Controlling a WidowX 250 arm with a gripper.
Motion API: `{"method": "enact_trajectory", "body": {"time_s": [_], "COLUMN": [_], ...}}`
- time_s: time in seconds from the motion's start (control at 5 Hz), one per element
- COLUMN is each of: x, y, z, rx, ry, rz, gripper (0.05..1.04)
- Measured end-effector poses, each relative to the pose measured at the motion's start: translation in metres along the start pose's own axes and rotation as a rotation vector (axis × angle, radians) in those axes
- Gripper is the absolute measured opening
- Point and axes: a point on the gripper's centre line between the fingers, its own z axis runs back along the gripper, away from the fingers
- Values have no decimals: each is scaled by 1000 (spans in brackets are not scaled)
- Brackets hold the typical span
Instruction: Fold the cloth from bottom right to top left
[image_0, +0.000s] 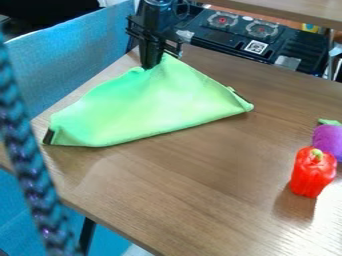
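Camera view: tool clamped on green cloth, top edge
spread: below tool
placing: should lower, release softly, lift straight

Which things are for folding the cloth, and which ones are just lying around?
For the folding:
- green cloth, spread out partly folded
- robot's black hand, at the cloth's far edge
- wooden table underneath

Just lying around:
- red bell pepper
- purple thing with a green top, behind the pepper
- black stove past the table
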Motion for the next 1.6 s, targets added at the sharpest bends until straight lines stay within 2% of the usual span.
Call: {"method": "enact_trajectory", "body": {"time_s": [0.2,0.4,0.6,0.8,1.0,1.2,1.4,1.6], "x": [13,18,22,25,22,26,24,23], "y": [9,21,29,39,45,49,45,40], "z": [-4,-11,-8,-9,-20,-8,-7,23], "rx": [14,21,34,44,-12,-121,-226,-301], "ry": [-8,14,-5,-38,-18,-54,-78,-126], "rz": [16,38,34,38,29,9,2,8], "gripper": [56,76,228,492,799,996,1000,1000]}}
